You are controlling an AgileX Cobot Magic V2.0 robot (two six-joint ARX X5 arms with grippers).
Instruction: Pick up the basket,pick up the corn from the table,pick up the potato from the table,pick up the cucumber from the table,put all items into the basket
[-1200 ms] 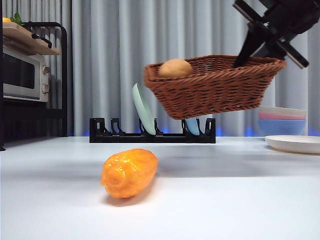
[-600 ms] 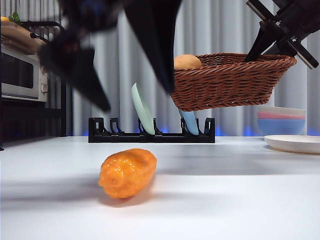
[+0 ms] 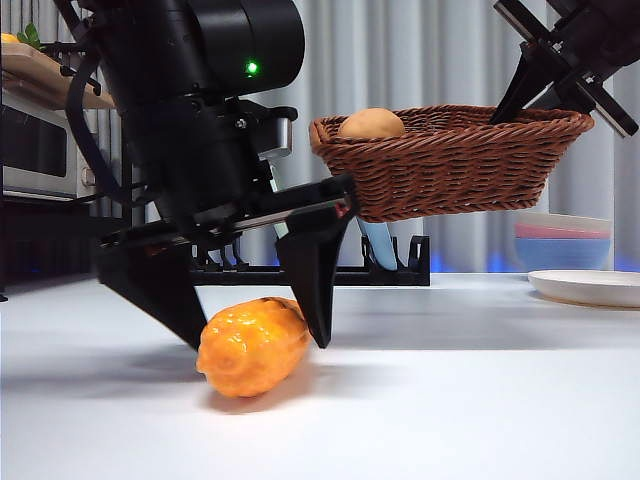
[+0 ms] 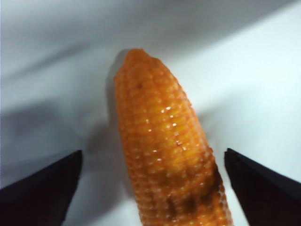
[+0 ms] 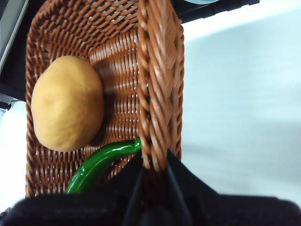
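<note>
**Basket aloft, left gripper straddling the corn**

The table (image 3: 480, 400) is the widest thing in sight, a plain white top, and everything below is placed against the basket (image 3: 455, 165).

The basket hangs in the air above the table, held by its braided rim at one end. The right gripper (image 5: 153, 172) has its jaws pressed onto that rim wall, one jaw inside the basket and one outside. In the front view this arm enters at the upper corner, over the basket's far end.

The left gripper (image 3: 250, 300) stands below and to the side of the basket, down at the table surface. Its jaws are spread wide, one on each side of the corn (image 3: 252, 347), with clear gaps showing in the left wrist view; neither jaw touches it.

The corn lies on the table, lower than the basket and off to its side, its tapered end pointing away from the left wrist camera.

The potato (image 5: 68, 108) sits inside the basket, against one end, its top showing above the rim in the front view.

The cucumber (image 5: 96, 165) also lies inside the basket, just beside the potato, with one tip at the wall that the right gripper holds.
</note>
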